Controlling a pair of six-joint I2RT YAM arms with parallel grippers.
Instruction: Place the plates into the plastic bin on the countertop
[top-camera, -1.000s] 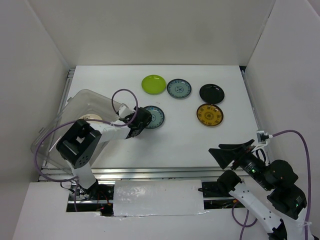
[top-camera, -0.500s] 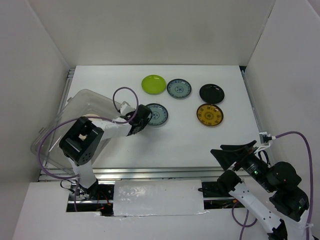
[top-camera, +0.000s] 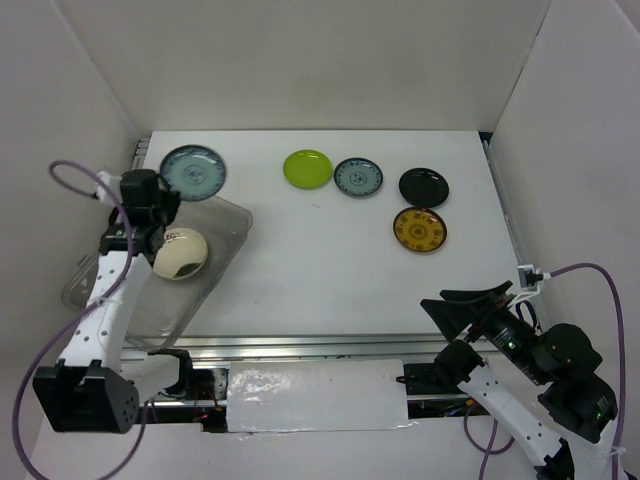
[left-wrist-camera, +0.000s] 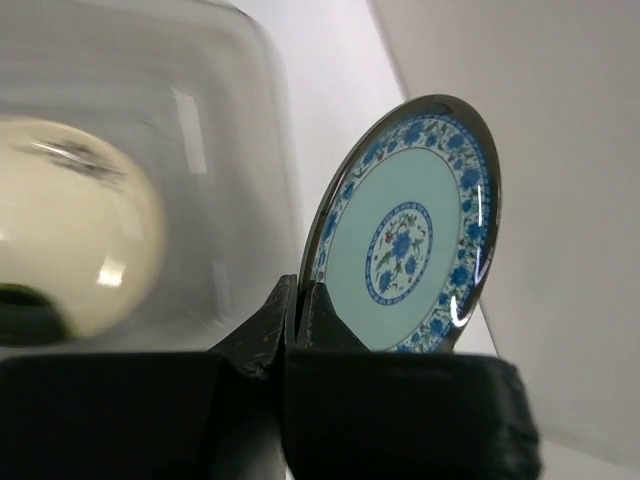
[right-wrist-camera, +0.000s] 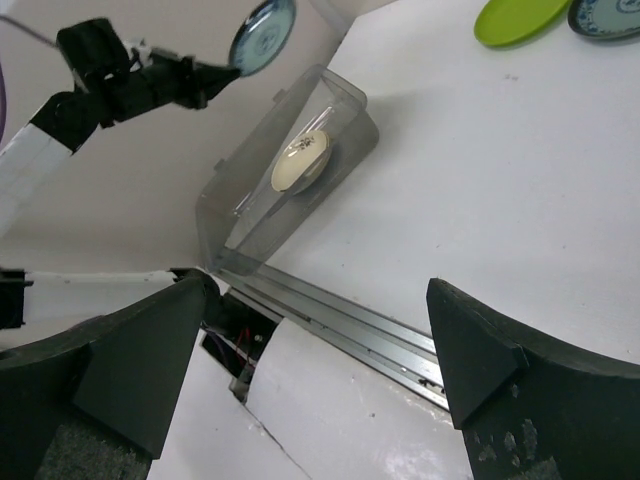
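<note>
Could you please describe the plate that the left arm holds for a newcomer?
Find the clear plastic bin on the left. Near its far end, the left gripper holds a blue-white patterned plate by its rim, in mid-air; its twin lies flat beside the lime green plate.

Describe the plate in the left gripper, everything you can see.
The blue-white plate is a small round saucer, glossy like glazed ceramic. It has a pale centre with a blue floral medallion, a blue flower band round the rim and a dark edge. The left gripper pinches its rim between shut jaws; nothing else visibly touches it. It is lifted off the countertop, stands on edge in the wrist view, and in the top view appears near the far end of the plastic bin.
</note>
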